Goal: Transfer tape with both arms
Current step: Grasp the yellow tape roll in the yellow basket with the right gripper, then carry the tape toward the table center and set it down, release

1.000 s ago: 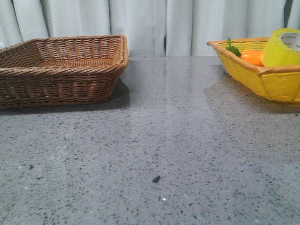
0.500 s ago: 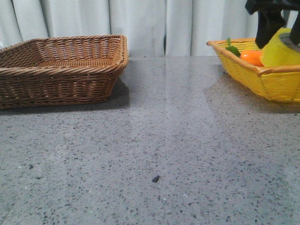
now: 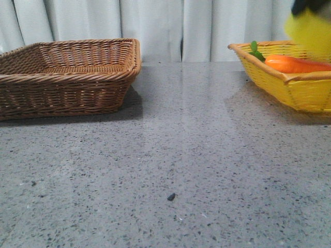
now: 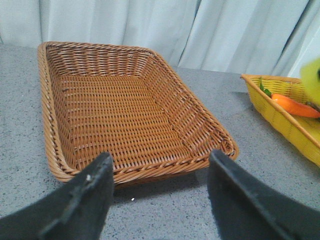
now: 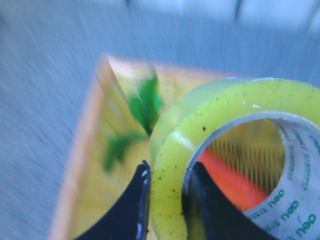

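The yellow tape [image 5: 225,130] has a white core printed in green. My right gripper [image 5: 167,175] is shut on its wall, one finger outside and one inside the core. In the front view the tape [image 3: 310,31] is a yellow blur lifted above the yellow basket [image 3: 289,88], and the right gripper [image 3: 309,5] shows only as a dark shape at the top edge. The tape also shows as a blur at the edge of the left wrist view [image 4: 313,75]. My left gripper [image 4: 160,170] is open and empty, just in front of the brown wicker basket [image 4: 125,170].
The brown wicker basket [image 3: 77,77] stands at the back left, with nothing in it. The yellow basket at the back right holds an orange carrot [image 3: 295,64] with green leaves [image 3: 256,52]. A small dark speck [image 3: 172,197] lies on the grey table. White curtains hang behind.
The right gripper came down onto the tape in the yellow basket, shut on it and lifted it. The carrot that lay behind the tape now shows fully.
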